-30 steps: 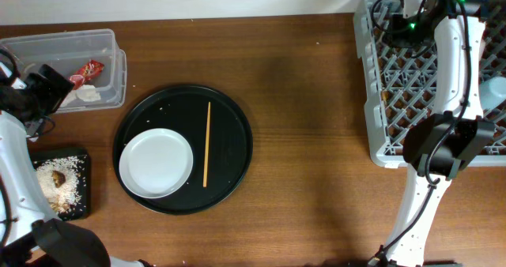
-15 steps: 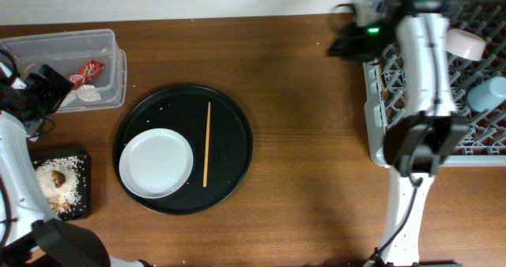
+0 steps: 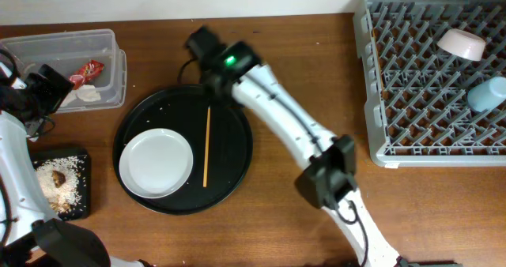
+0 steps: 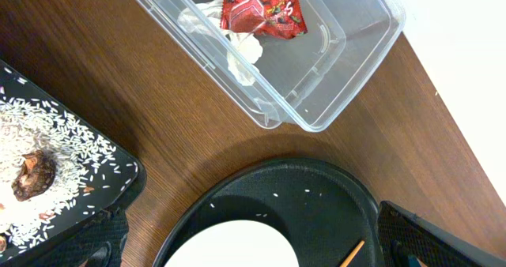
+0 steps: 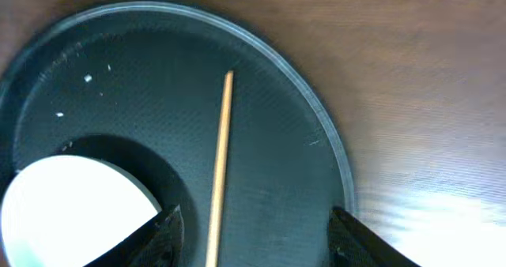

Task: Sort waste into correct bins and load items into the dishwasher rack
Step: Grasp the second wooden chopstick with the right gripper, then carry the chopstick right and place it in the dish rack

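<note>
Swung over from the rack (image 3: 427, 69), the open right gripper (image 5: 253, 219) is held above the light, stiff, slippery chopstick (image 5: 221, 156), best pinched mid-shaft.

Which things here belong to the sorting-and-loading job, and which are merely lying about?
Job: red wrapper, white tissue, rice scraps, brown lump, clear tub, flat black tray, white plate, chopstick, white bowl, blue cup, grey rack.
Lying about: round black tray, wooden table.
</note>
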Robot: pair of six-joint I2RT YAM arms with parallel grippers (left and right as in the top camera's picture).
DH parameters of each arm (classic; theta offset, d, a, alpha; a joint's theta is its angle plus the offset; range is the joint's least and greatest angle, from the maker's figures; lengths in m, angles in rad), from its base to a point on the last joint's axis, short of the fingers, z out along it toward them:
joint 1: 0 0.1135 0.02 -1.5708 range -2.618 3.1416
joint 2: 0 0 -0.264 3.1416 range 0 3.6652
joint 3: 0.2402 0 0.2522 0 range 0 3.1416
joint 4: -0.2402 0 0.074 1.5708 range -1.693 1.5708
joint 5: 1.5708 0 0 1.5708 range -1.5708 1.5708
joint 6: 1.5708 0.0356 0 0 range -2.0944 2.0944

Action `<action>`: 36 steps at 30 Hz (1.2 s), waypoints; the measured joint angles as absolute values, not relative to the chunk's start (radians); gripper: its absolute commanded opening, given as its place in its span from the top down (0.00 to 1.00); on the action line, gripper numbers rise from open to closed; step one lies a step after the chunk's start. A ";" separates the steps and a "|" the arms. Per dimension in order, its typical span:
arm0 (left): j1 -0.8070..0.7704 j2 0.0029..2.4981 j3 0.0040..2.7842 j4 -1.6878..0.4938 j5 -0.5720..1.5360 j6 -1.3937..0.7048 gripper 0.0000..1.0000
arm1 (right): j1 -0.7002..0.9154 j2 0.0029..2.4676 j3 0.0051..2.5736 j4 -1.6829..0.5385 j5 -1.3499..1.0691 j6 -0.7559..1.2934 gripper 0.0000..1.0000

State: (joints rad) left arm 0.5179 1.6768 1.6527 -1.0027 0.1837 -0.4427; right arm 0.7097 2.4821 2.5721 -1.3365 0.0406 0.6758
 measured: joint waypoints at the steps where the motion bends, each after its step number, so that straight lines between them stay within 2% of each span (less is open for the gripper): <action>1: 0.518 1.677 1.653 -1.003 0.184 -0.443 0.01 | 0.731 2.507 2.572 -1.321 0.055 0.704 0.42; 8: 0.518 1.677 1.653 -1.003 0.184 -0.443 0.01 | 0.801 2.622 2.572 -1.272 0.089 0.829 0.43; 12: 0.518 1.677 1.653 -1.003 0.184 -0.443 0.01 | 0.810 2.663 2.572 -1.270 0.090 0.865 0.55; 22: 0.517 1.677 1.653 -1.003 0.184 -0.443 0.01 | 0.817 2.679 2.519 -1.235 0.094 0.888 0.57; 26: 0.518 1.677 1.653 -1.003 0.184 -0.443 0.01 | 0.824 2.673 2.488 -1.217 0.110 0.889 0.69; 27: 0.518 1.677 1.653 -1.003 0.184 -0.443 0.01 | 0.824 2.671 2.483 -1.218 0.115 0.889 0.75; 28: 0.518 1.677 1.653 -1.003 0.184 -0.443 0.01 | 0.824 2.669 2.480 -1.219 0.118 0.889 0.85; 30: 0.518 1.677 1.653 -1.003 0.184 -0.443 0.01 | 0.823 2.667 2.475 -1.223 0.129 0.894 0.94; 36: 0.518 1.677 1.653 -1.003 0.184 -0.443 0.01 | 0.821 2.666 2.484 -1.245 0.126 0.890 0.96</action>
State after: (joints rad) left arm 0.5179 1.6768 1.6527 -1.0027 0.1837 -0.4431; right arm 0.8211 2.6659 2.4840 -1.2446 0.1257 0.8898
